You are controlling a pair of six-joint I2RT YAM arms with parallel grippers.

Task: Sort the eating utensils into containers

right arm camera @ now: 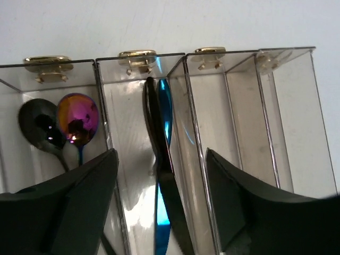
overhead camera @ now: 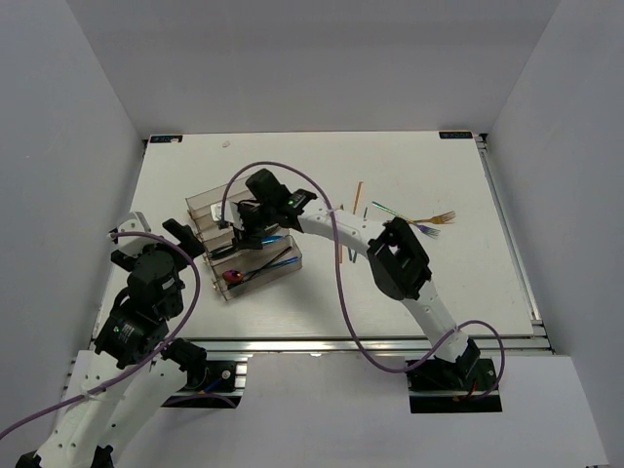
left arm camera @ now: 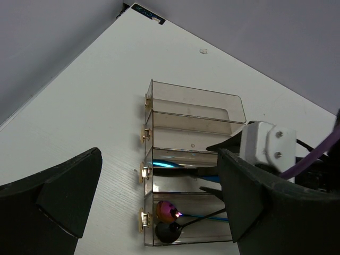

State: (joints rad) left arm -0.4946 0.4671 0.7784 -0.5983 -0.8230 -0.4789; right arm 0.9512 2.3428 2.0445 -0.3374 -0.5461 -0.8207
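Observation:
The containers are one clear tray (overhead camera: 207, 207) of narrow compartments, left of the table's centre. My right gripper (overhead camera: 252, 226) hovers over it, open. Between its spread fingers a black knife (right arm camera: 159, 159) lies on a blue knife (right arm camera: 166, 106) in the second compartment, and neither finger touches them. A black spoon (right arm camera: 38, 125) and an iridescent purple spoon (right arm camera: 78, 118) lie in the end compartment. My left gripper (overhead camera: 154, 249) is open and holds nothing, just left of the tray (left arm camera: 191, 106). Both spoons (left arm camera: 166, 210) show between its fingers.
Loose utensils lie right of the tray: an orange chopstick (overhead camera: 358, 194), a second one (overhead camera: 340, 249) partly under the right arm, a gold fork (overhead camera: 441, 218) and thin blue-green pieces (overhead camera: 390, 210). The two far compartments (right arm camera: 265, 122) hold nothing. White walls enclose the table.

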